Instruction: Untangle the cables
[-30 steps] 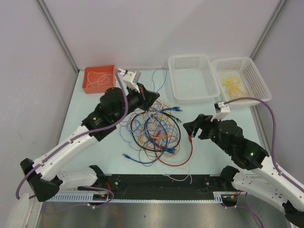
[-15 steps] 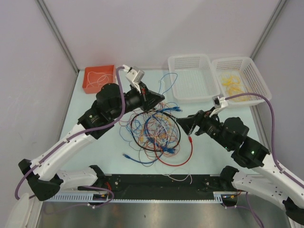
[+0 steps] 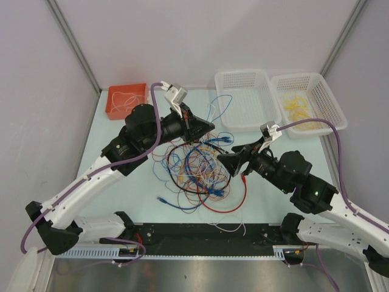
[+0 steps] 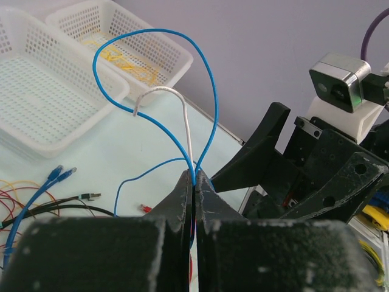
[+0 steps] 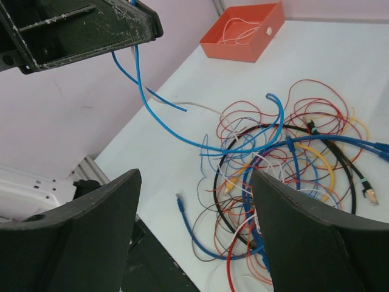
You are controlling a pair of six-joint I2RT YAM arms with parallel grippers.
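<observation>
Left tool (image 4: pixel 193 181) is clamped on light, limp blue cable (image 4: pixel 214 97) and white cable (image 4: pixel 187 131). Right tool (image 5: pixel 193 207), apart, could take a free loop at 3 o'clock of the pile (image 3: pixel 197 170).

blue cable (image 4: pixel 210 76) looped, pinched in left pincer (image 4: pixel 193 177)

your cables (image 3: pixel 200 167) mix red, blue, orange, black, white & yellow. one blue cable (image 4: pixel 148 30) pairs w/ a white wire (image 4: pixel 186 134). tray (image 3: pixel 112 113) is orange-red. baskets (image 3: pixel 243 78) white, grid-hole pattern; yellow wires (image 3: pixel 298 103) in rt one. table (image 3: pixel 261 201) pale mint.
</observation>
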